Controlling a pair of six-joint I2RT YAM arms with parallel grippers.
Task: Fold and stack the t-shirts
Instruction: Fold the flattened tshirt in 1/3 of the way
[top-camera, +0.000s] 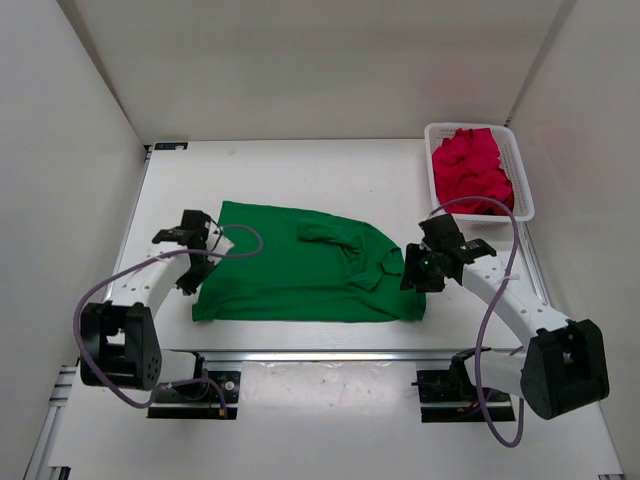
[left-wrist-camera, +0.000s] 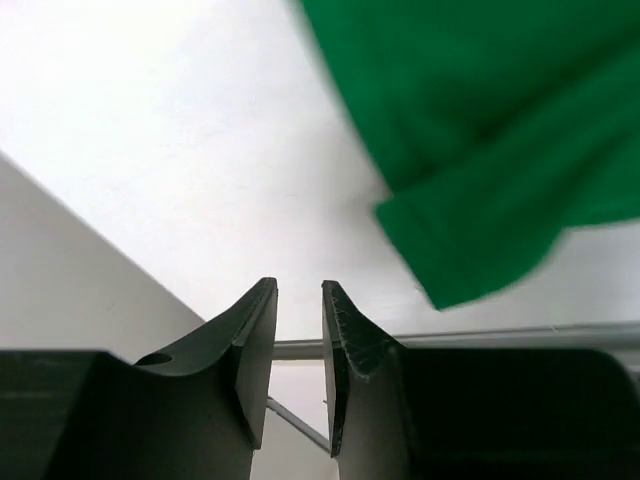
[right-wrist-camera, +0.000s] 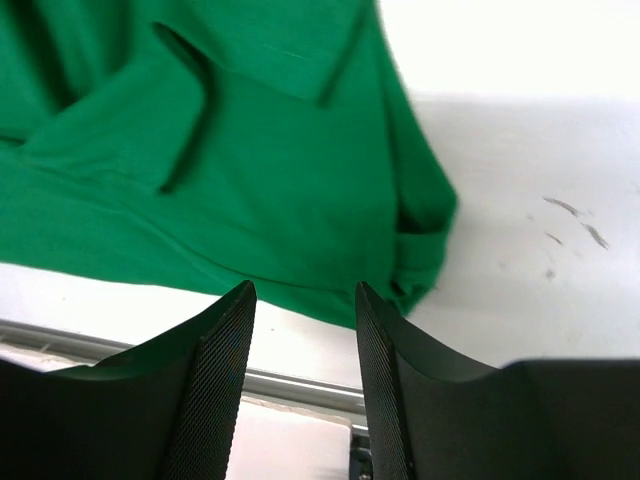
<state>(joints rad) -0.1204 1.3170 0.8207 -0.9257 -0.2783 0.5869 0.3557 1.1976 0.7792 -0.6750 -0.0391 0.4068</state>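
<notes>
Green t-shirt (top-camera: 300, 275) lies spread across the middle of the top view on the white table (top-camera: 300, 170), a bright, plain slab of cloth wider than it is deep. Its lower edge runs almost straight, just above the metal rail (top-camera: 330, 355) that crosses the lower part of the frame. Its left edge slants up to a corner at the upper left of the cloth, and its right end is rounded and rumpled. A sleeve lies folded inward over the body at centre right, with soft creases around it. The right wrist view shows the same flap at its top and a small bunched fold at the hem on its right. Red t-shirts (top-camera: 472, 170) sit crumpled together in the white mesh basket (top-camera: 470, 127) at the upper right of the top view, well apart from the green one. The left gripper (left-wrist-camera: 298, 285) hangs beside the shirt's left edge with its fingers a narrow gap apart and nothing between them; the cloth's corner shows at the upper right of its view. The right gripper (right-wrist-camera: 303, 290) stands at the shirt's right end, jaws parted wider and empty. Bare table stretches above the shirt to the back wall (top-camera: 300, 60) and along both sides.
</notes>
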